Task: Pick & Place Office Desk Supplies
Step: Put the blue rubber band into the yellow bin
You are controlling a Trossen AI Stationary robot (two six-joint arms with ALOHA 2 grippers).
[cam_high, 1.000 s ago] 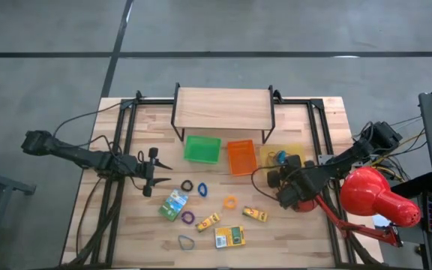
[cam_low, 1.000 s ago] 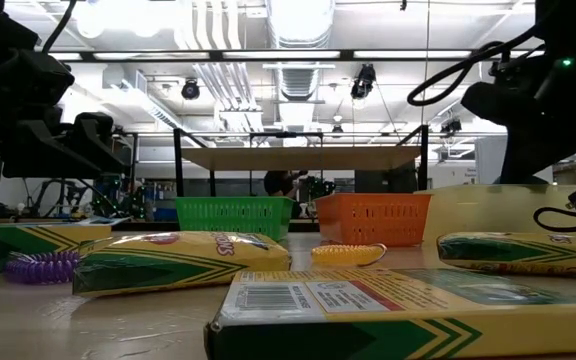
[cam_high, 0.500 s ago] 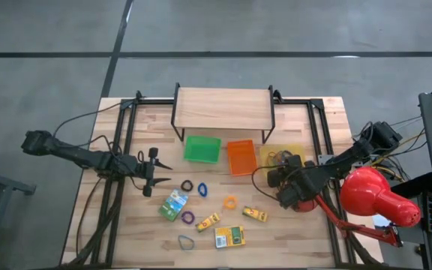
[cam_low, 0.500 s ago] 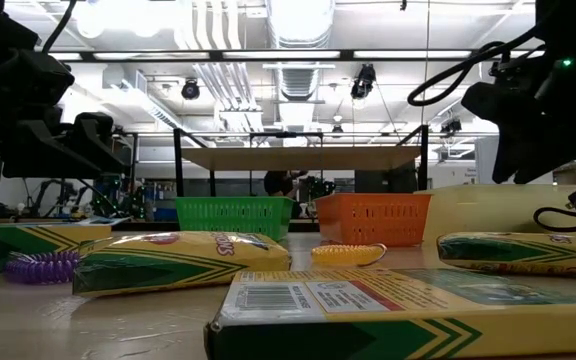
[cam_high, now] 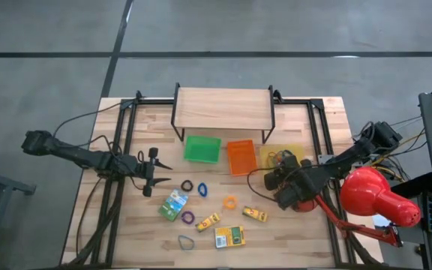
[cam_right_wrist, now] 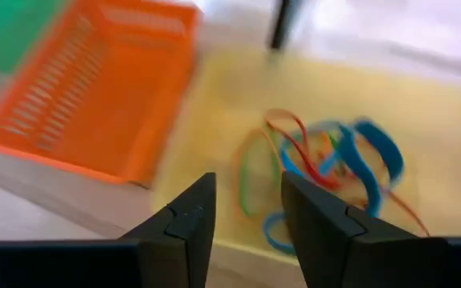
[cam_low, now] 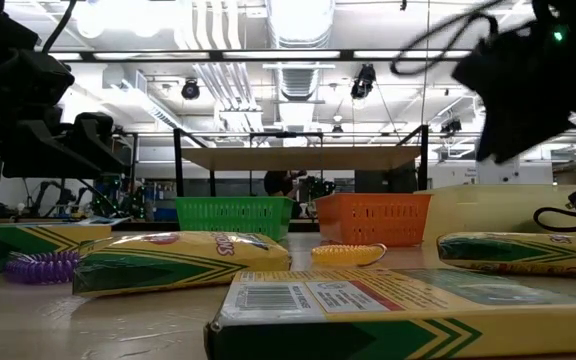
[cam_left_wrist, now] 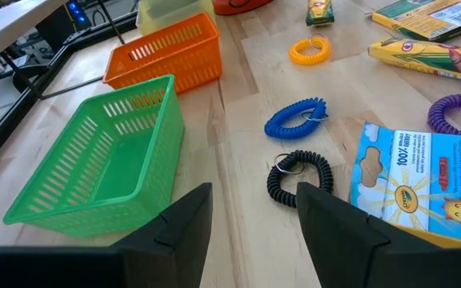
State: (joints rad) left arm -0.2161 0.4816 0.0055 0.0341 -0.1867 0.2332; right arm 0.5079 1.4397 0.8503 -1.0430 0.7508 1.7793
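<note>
The right gripper [cam_high: 279,174] hangs over the near edge of the yellow tray [cam_high: 297,150]. Its fingers [cam_right_wrist: 184,220] stand apart and hold nothing. A tangle of bands [cam_right_wrist: 326,172] (blue, red, orange and green) lies in that tray. The orange tray [cam_high: 240,157] sits just beside it, and the green tray [cam_high: 202,148] comes next.

The left gripper [cam_high: 158,172] waits on the other side of the table [cam_high: 126,232], open and empty. Near it lie a black band [cam_left_wrist: 298,177] and a blue band [cam_left_wrist: 296,118]. Farther out lie a purple band [cam_high: 187,217] and an orange band [cam_high: 229,202]. The boxes [cam_high: 229,237] lie flat on the table, outside the trays. A red lamp [cam_high: 377,196] sits by the right arm.
</note>
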